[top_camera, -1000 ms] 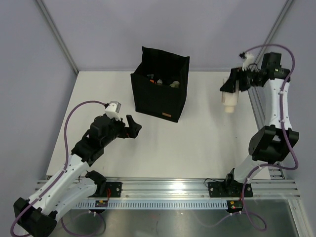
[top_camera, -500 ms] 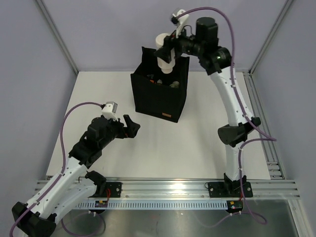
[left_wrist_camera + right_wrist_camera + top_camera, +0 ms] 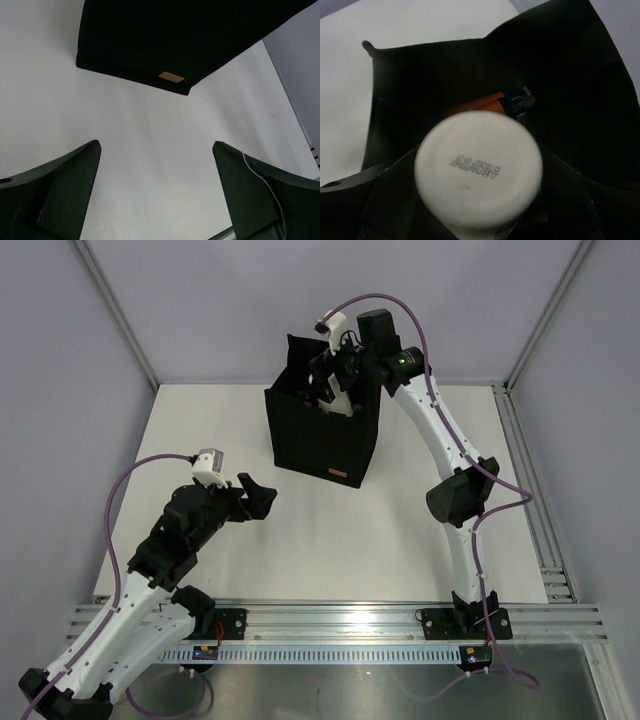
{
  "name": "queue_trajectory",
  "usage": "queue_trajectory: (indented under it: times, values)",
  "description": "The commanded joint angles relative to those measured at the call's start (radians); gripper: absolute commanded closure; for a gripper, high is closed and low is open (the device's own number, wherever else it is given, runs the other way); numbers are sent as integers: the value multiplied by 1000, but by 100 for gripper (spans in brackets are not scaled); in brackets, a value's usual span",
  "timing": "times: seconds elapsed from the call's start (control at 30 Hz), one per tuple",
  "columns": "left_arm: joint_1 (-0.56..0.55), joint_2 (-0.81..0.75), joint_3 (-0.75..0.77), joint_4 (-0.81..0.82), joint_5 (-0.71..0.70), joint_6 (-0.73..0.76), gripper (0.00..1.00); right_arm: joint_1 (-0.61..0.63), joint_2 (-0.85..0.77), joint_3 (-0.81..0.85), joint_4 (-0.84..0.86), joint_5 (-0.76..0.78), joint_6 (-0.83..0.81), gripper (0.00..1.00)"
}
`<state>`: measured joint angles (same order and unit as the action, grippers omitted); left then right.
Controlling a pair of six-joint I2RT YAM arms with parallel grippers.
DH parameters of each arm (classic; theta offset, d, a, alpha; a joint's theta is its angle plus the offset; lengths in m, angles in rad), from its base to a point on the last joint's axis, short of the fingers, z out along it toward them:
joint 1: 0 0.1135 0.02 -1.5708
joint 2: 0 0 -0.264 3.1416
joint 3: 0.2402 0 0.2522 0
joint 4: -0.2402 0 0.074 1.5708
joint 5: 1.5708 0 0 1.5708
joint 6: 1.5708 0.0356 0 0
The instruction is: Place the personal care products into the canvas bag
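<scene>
This is the drop step. The right tool (image 3: 332,388) hangs in the top of the black boxy canvas bag (image 3: 318,440), with the round cream bottle (image 3: 479,170) between its fingers. It is being let go. Next, the bottle must fall in. The left tool (image 3: 156,150) is wide and holds nothing.

I can see a two-line printed code (image 3: 477,168) on the flat round base of the pale bottle (image 3: 485,195), which sits over the open mouth of the canvas bag (image 3: 570,75). The code is upside down to me and too blurred to read. The small tan label (image 3: 171,76), low on the bag's side, shows no lettering I can make out.
</scene>
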<state>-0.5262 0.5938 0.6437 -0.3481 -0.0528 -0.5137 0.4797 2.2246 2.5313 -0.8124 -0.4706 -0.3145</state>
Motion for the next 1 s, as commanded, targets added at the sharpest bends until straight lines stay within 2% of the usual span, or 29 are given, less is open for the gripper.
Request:
queue_trajectory:
  times: [0.0,0.2,0.3,0.37,0.47,0.5,0.57,0.73,0.83,0.97]
  values:
    - [2,35,13,38,-16,20,1,8,-120,44,-21,-56,-37,1]
    - [2,84,50,41,-2,55,1,-12,-166,58,-94,55,12,1]
    - [2,89,63,29,-2,70,1,-64,-206,43,-96,64,78,1]
    - [2,86,71,6,-7,78,1,-130,-258,5,-84,107,178,0]
    - [2,63,70,-12,-16,83,1,-214,-360,-123,-65,202,233,0]
    - [2,57,65,-14,-21,83,1,-231,-393,-213,-54,239,232,1]
    - [2,37,57,-19,-31,81,1,-259,-489,-317,-13,372,223,0]
    - [2,14,24,-8,-29,69,1,-263,-712,-736,160,631,190,0]
    - [2,20,27,-8,-19,69,1,-265,-809,-893,194,687,203,1]
    - [2,32,30,-8,-15,75,1,-268,-904,-1037,171,655,213,1]
